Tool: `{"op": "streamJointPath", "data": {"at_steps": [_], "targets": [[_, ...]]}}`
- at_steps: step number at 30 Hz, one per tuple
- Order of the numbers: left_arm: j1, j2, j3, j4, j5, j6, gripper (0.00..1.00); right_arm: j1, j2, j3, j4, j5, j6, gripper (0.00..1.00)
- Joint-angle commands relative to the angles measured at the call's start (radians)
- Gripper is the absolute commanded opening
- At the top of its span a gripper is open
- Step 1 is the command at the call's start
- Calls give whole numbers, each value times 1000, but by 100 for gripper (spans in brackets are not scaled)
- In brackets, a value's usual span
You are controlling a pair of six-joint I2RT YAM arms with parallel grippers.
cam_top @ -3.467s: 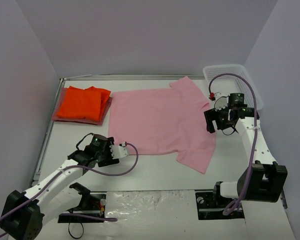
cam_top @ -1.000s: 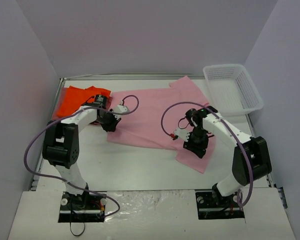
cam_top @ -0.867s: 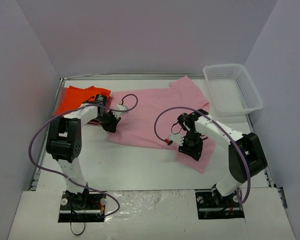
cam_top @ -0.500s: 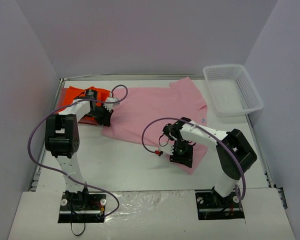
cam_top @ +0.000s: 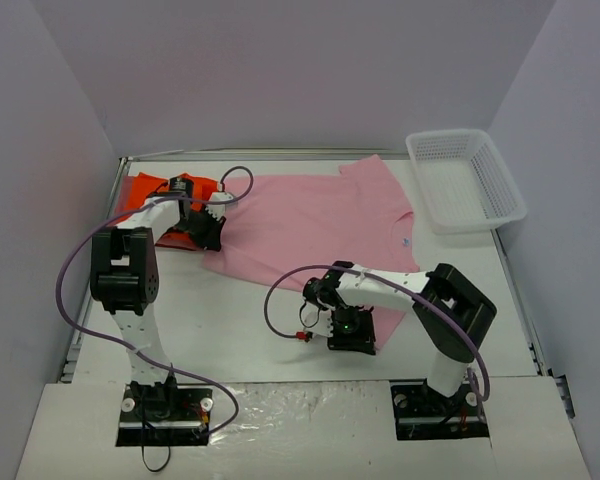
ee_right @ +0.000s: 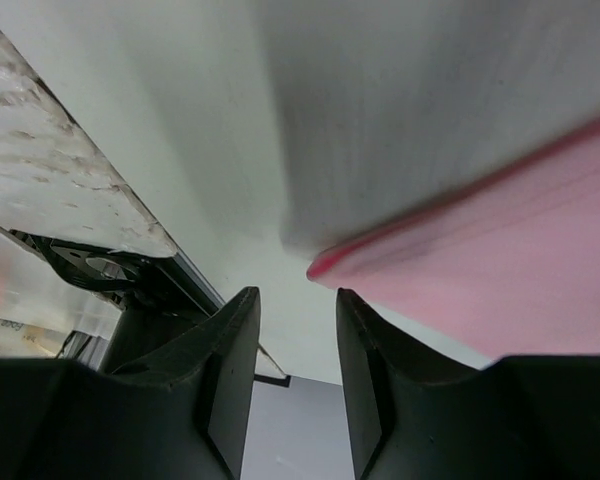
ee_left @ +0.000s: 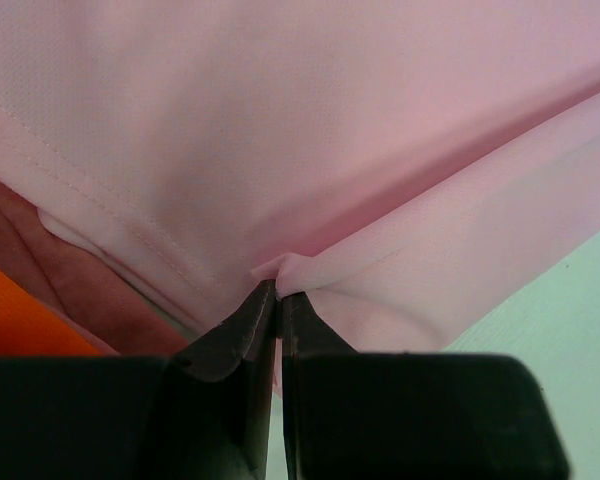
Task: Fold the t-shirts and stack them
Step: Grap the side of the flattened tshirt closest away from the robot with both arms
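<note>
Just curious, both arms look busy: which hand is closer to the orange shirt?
Left. The left hand is right beside the orange t-shirt, pinching the pink t-shirt's edge; the right hand is far off, at the pink t-shirt's near corner.

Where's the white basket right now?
In the top external view, the white mesh basket sits at the far right corner of the table, just right of the pink t-shirt and its far sleeve.

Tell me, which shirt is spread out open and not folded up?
The light pink shirt, lying open across the middle of the table. The orange shirt is folded small at the far left.
</note>
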Motion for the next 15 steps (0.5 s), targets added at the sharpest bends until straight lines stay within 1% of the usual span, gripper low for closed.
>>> {"op": "streamJointPath", "data": {"at_steps": [1,5,7,11,15], "targets": [[6,-14,4,5,30,-2,2,23,25,-19,-35,-5,33,33],[9,-16,0,7,30,0,2,35,42,-45,-10,3,47,34],[9,-19,-1,8,33,0,2,41,50,-50,5,11,59,39],[11,-20,-3,7,38,1,2,49,44,-42,19,49,81,43],[11,-23,-9,5,42,5,3,56,71,-47,25,67,98,44]]}}
